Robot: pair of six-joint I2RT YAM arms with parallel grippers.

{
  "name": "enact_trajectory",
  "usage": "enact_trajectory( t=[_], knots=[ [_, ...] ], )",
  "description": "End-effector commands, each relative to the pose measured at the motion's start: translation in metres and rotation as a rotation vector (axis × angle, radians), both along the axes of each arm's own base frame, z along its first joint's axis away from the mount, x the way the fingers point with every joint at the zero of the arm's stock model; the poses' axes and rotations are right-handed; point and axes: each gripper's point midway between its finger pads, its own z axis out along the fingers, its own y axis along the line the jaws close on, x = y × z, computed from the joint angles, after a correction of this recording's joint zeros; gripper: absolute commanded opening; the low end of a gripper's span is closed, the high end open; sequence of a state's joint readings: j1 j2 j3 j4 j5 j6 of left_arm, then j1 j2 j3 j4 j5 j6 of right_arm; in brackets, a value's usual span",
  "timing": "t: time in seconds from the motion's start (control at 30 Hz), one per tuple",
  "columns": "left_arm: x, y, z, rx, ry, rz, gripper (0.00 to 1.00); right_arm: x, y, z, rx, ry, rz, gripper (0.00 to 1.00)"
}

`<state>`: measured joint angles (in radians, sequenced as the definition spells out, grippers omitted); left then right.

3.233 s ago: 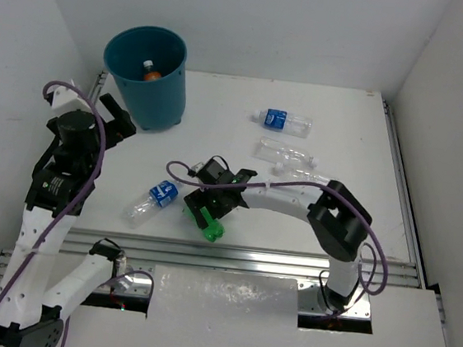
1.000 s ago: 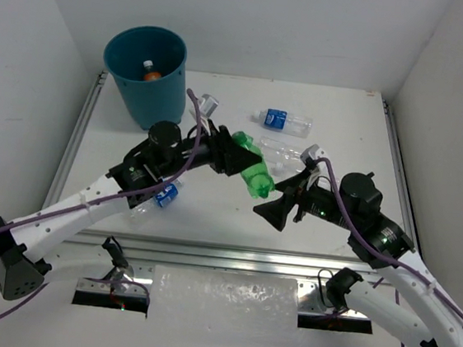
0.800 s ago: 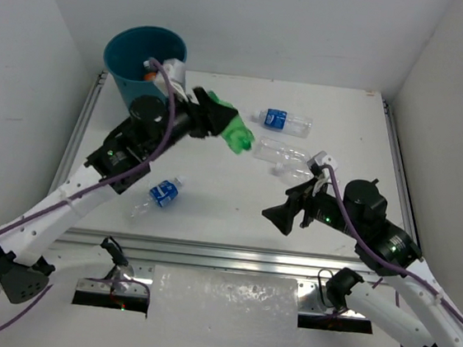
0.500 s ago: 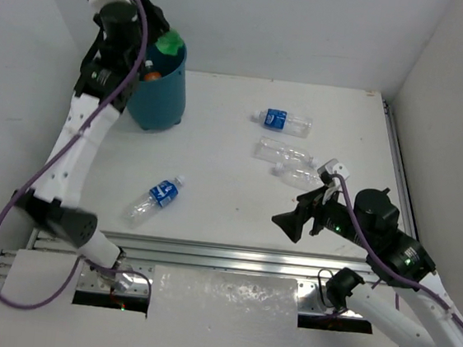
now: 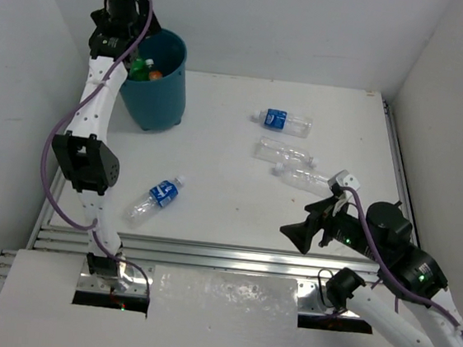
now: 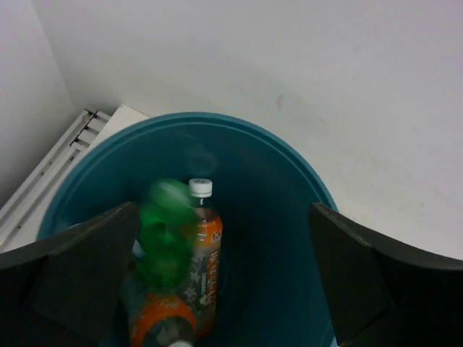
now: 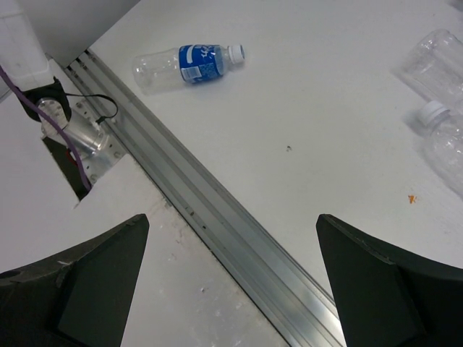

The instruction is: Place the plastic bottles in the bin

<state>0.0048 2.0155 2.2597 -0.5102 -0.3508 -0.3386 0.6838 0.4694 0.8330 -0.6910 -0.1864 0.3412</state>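
The teal bin [image 5: 161,100] stands at the far left. My left gripper [image 5: 135,47] hangs open above it. In the left wrist view my gripper [image 6: 231,289] is open over the bin [image 6: 282,238], and the blurred green bottle [image 6: 166,238] is loose inside beside two orange-labelled bottles [image 6: 206,246]. On the table lie a blue-labelled bottle [image 5: 154,197], another blue-labelled bottle [image 5: 285,122] and two clear bottles [image 5: 287,154] [image 5: 305,178]. My right gripper [image 5: 300,230] is open and empty over the front rail, as the right wrist view [image 7: 239,289] also shows.
The aluminium rail [image 5: 231,256] runs along the table's near edge. White walls close in the left, back and right sides. In the right wrist view the blue-labelled bottle [image 7: 192,65] lies far left and the clear bottles [image 7: 445,144] at the right edge.
My left gripper carried the green bottle from my right gripper up over the bin and let it go; it now lies in the bin. My right arm rose and moved to the right.
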Motion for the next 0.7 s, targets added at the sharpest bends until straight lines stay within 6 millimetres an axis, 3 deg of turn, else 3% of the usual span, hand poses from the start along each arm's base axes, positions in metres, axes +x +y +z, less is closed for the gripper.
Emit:
enact_trajectory(
  t=[0.0, 0.1, 0.13, 0.17, 0.2, 0.23, 0.27, 0.3, 0.37, 0.4, 0.43, 0.47, 0.5, 0.53, 0.57, 0.6, 0.67],
  knots=[
    [-0.014, -0.006, 0.063, 0.072, -0.110, -0.039, 1.00, -0.003, 0.001, 0.006, 0.025, -0.019, 0.013, 0.99],
    [-0.044, -0.001, 0.077, 0.076, -0.093, -0.011, 1.00, -0.002, 0.003, 0.001, 0.025, -0.008, 0.015, 0.99],
    [-0.069, -0.005, 0.088, 0.064, -0.091, -0.022, 1.00, -0.001, 0.004, -0.003, 0.019, 0.000, 0.015, 0.99],
    [-0.081, -0.013, 0.089, 0.064, -0.083, -0.046, 1.00, -0.001, 0.004, -0.004, 0.015, 0.004, 0.017, 0.99],
    [-0.093, -0.018, 0.075, 0.074, -0.037, -0.041, 1.00, 0.000, 0.005, -0.006, 0.010, 0.010, 0.014, 0.99],
    [-0.125, -0.039, 0.091, 0.065, -0.056, -0.067, 1.00, 0.000, 0.005, -0.006, 0.011, 0.009, 0.015, 0.99],
    [-0.139, -0.047, 0.082, 0.056, -0.030, -0.076, 1.00, 0.001, 0.005, -0.005, 0.016, 0.004, 0.012, 0.99],
    [-0.164, -0.066, 0.068, 0.041, 0.003, -0.129, 1.00, 0.001, 0.006, -0.003, 0.030, -0.003, 0.008, 0.99],
    [-0.193, -0.091, 0.038, 0.007, 0.076, -0.204, 1.00, 0.000, 0.006, 0.000, 0.042, -0.005, 0.012, 0.99],
    [-0.215, -0.098, 0.006, 0.007, 0.137, -0.242, 1.00, -0.003, 0.007, 0.001, 0.047, 0.000, 0.026, 0.99],
    [-0.226, -0.111, -0.008, 0.005, 0.161, -0.289, 1.00, -0.004, 0.008, 0.001, 0.046, 0.003, 0.030, 0.99],
    [-0.236, -0.116, -0.049, 0.006, 0.253, -0.322, 1.00, -0.005, 0.006, 0.000, 0.038, 0.007, 0.033, 0.99],
    [-0.245, -0.117, -0.059, 0.009, 0.276, -0.345, 1.00, -0.007, 0.007, 0.000, 0.034, 0.010, 0.046, 0.99],
    [-0.254, -0.115, -0.091, 0.047, 0.370, -0.371, 1.00, -0.008, 0.007, 0.002, 0.032, 0.007, 0.051, 0.99],
    [-0.257, -0.114, -0.097, 0.063, 0.399, -0.378, 1.00, -0.009, 0.006, 0.001, 0.030, 0.009, 0.051, 0.99],
    [-0.263, -0.112, -0.129, 0.091, 0.502, -0.388, 1.00, -0.010, 0.006, 0.001, 0.027, 0.007, 0.055, 0.99],
    [-0.275, -0.106, -0.163, 0.148, 0.627, -0.409, 1.00, -0.013, 0.005, 0.005, 0.040, -0.008, 0.062, 0.99]
  ],
)
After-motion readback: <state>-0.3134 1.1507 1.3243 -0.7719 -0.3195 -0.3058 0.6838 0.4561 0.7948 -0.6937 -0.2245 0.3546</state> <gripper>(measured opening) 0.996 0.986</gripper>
